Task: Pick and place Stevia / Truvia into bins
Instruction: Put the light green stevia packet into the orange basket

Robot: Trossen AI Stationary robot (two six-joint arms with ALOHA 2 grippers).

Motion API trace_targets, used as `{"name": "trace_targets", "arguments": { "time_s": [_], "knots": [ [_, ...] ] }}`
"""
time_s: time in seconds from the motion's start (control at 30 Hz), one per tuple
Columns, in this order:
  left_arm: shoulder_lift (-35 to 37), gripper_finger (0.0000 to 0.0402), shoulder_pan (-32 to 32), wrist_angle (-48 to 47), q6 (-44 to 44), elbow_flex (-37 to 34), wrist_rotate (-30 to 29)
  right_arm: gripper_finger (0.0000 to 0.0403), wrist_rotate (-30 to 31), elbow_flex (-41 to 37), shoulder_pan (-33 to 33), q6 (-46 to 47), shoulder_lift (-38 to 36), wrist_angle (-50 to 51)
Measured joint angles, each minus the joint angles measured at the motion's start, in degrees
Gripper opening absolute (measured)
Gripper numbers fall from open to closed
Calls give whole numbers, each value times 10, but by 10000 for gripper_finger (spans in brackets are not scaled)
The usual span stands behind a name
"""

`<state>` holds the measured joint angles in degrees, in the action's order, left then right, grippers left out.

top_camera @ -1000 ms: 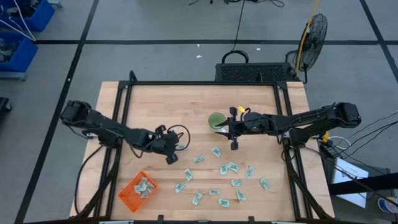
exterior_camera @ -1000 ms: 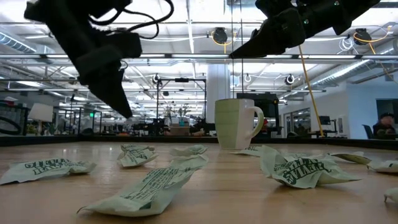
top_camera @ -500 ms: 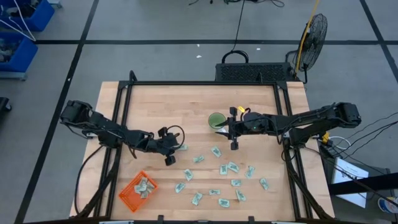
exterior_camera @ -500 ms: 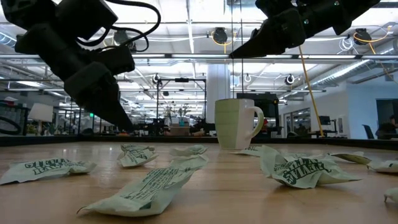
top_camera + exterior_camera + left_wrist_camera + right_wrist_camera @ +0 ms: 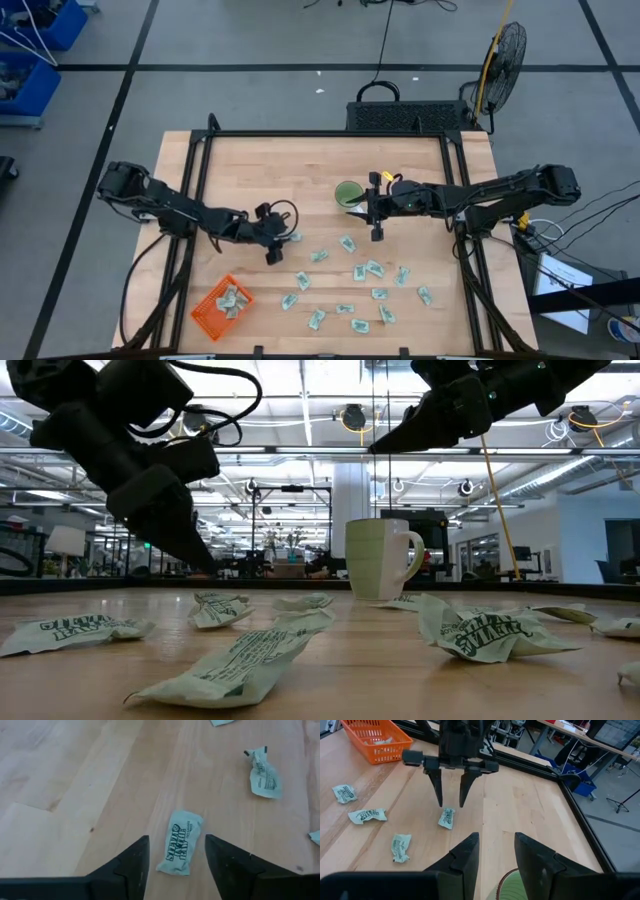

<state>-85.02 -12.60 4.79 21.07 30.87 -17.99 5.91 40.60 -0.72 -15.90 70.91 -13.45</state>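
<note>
Several white-and-green Stevia sachets (image 5: 360, 272) lie scattered on the wooden table's near right half. One sachet (image 5: 181, 841) lies flat apart from them, left of the middle. My left gripper (image 5: 284, 239) hangs open just above it, a finger on either side, touching nothing. In the right wrist view its fingertips (image 5: 439, 800) stand over that sachet (image 5: 447, 817). The orange basket (image 5: 222, 303) sits at the near left with a few sachets inside. My right gripper (image 5: 496, 850) waits open in the air over the green cup (image 5: 348, 193).
The green cup (image 5: 380, 558) stands upright near the table's middle, under my right gripper (image 5: 385, 445). Crumpled sachets (image 5: 245, 660) lie close to the near edge. A black frame (image 5: 320, 134) runs round the table top. Bare wood lies on the far left.
My left gripper has come down toward the table over the lone sachet and tipped to a flatter slant. The sachet has stayed where it was.
</note>
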Motion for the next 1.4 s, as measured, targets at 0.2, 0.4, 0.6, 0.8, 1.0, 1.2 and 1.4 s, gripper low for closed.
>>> {"name": "trace_targets", "arguments": {
  "time_s": [0.2, 0.4, 0.6, 0.8, 1.0, 1.2, 1.4],
  "knots": [
    [-59, 200, 1, 20, 5, 1, 18, 118, 0, 0, 0, 0, 0, 0],
    [-78, 196, 1, 37, 6, 5, 17, 118, 0, 0, 0, 0, 0, 0],
    [-78, 117, 0, 34, -14, 5, 23, 118, 0, 0, 0, 0, 0, 0],
    [-65, 15, 2, 39, -10, 4, 33, 118, 0, 0, 0, 0, 0, 0],
    [25, 22, -20, -65, 25, 50, 88, 118, 0, 0, 0, 0, 0, 0],
    [120, 8, -111, -304, 177, 169, 89, 118, 0, 0, 0, 0, 0, 1],
    [127, 10, -253, -379, 445, 218, 81, 118, 0, 0, 0, 2, 0, 6]
  ]
}}
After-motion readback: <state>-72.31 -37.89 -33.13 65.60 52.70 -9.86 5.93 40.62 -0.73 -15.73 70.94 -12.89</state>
